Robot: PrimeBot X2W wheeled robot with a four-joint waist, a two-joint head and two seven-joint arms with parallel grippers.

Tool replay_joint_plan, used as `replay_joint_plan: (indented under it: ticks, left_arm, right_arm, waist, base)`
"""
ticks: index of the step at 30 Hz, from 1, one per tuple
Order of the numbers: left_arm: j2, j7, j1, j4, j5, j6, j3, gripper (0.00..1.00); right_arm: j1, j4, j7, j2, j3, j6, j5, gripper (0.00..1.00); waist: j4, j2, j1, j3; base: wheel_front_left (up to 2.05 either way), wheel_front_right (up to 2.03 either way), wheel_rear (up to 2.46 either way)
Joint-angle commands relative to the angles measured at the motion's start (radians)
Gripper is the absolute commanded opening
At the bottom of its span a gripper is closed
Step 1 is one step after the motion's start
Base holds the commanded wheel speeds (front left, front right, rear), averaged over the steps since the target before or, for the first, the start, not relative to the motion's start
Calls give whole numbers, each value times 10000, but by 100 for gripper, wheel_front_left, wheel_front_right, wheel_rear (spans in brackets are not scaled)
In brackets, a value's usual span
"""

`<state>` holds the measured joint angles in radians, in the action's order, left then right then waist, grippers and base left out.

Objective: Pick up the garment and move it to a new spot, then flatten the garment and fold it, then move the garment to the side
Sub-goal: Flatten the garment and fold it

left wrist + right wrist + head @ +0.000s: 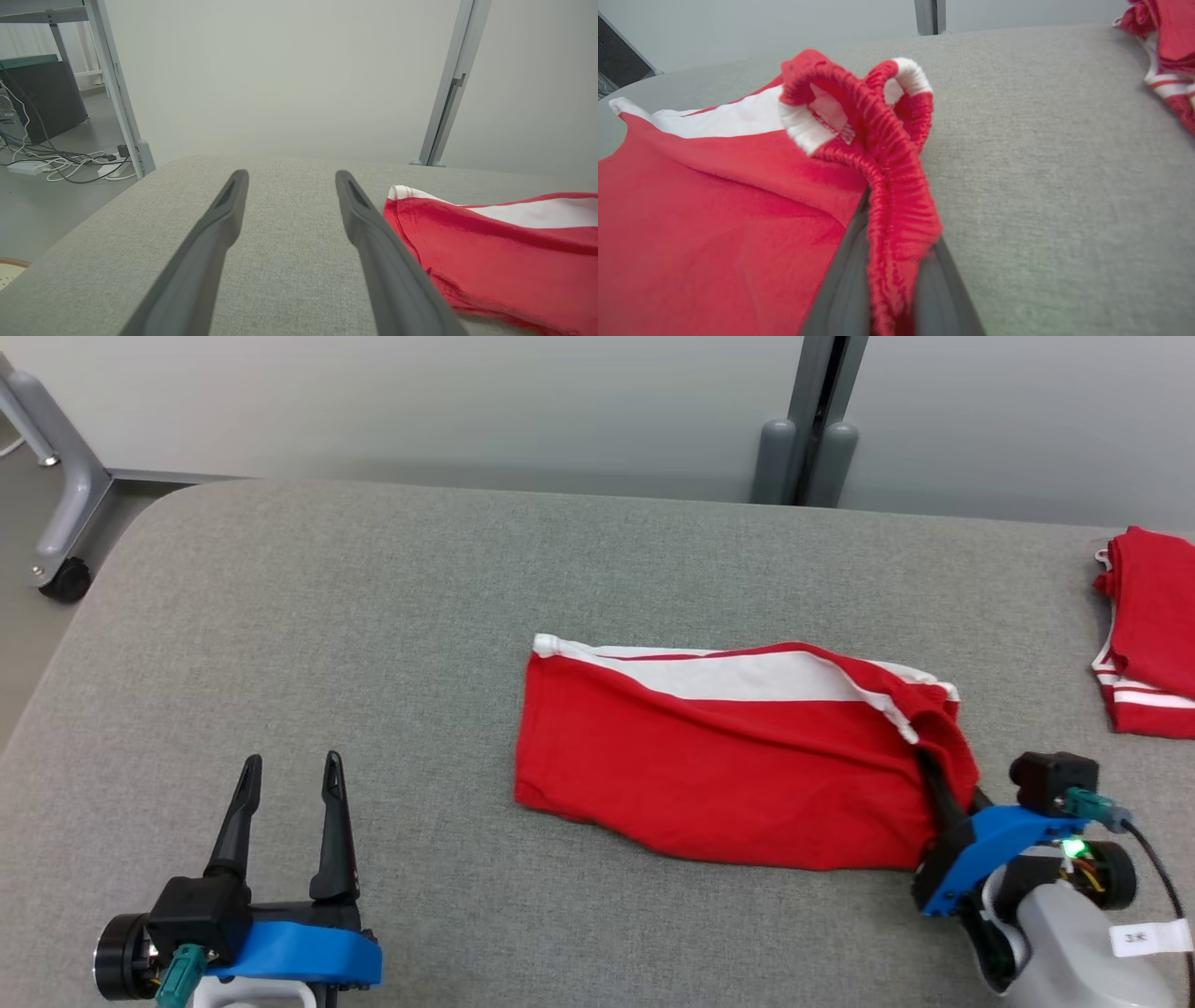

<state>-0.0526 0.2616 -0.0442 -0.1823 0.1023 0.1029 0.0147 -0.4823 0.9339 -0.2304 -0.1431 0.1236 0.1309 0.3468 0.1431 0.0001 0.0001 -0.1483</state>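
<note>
The right tool (936, 793) sits at the near right of the surface (373, 616), its two dark fingers drawn together and clamped on the garment (728, 775). In the right wrist view the right tool (892, 266) has the ribbed elastic waistband (896, 186) pinched between its fingers, the band bunched and standing up in a loop above them, with a white section at its far end. From that grip the garment (714, 224) spreads to the left, lying mostly flat in the middle of the surface (1064, 163). It is red, with a broad white stripe along its far edge, a few shallow folds running across it and a slightly wavy near edge. The left tool (289, 775) rests at the near left, well apart from the cloth, its fingers spread apart with nothing between them and pointing away from the robot. In the left wrist view the left tool (290, 177) frames bare grey surface (280, 280), and the left end of the garment (504, 261) lies just to the right of its right finger. At the far right edge of the surface a second red garment (1148, 635) with white stripes lies folded, well apart from the first. Behind the surface stand a pale wall and a grey post (812, 429).
</note>
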Motion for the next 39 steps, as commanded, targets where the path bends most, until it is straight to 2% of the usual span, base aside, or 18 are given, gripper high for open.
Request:
replay_joint_plan:
  ticks: [1, 8, 13, 27, 33, 39]
  left_arm:
    - [15, 46, 48, 28, -69, 27, 0, 100]
    - [18, 46, 226, 62, -83, 68, 98, 100]
    - [23, 46, 350, 68, -86, 81, 106, 100]
    - [27, 46, 265, 7, -19, 65, -82, 100]
    - [28, 46, 114, -8, 70, 25, -154, 100]
    - [27, 46, -71, -52, 188, -23, -346, 100]
  right_arm:
    - [136, -83, -61, -332, 19, -2, 133, 0]
    - [662, -595, 339, -1897, 33, -1, 801, 0]
    - [831, -1105, 794, -2312, 37, -1, 1187, 0]
    - [481, -3439, 2171, -1679, 831, -1, 1524, 0]
    - [42, -4102, 2652, -1011, 1159, -1, 1394, 0]
    - [-344, -4073, 2878, -198, 1406, -1, 1105, 0]
  waist:
    - [-133, -1, -1, 117]
    - [-476, -1, -1, 333]
    - [-632, -1, -1, 430]
    - [-668, -1, -1, 422]
    - [-627, -1, -1, 260]
    - [-476, -1, -1, 75]
  base:
    - [0, 0, 0]
    - [0, 0, 0]
    - [0, 0, 0]
    - [0, 0, 0]
    - [0, 0, 0]
    - [0, 0, 0]
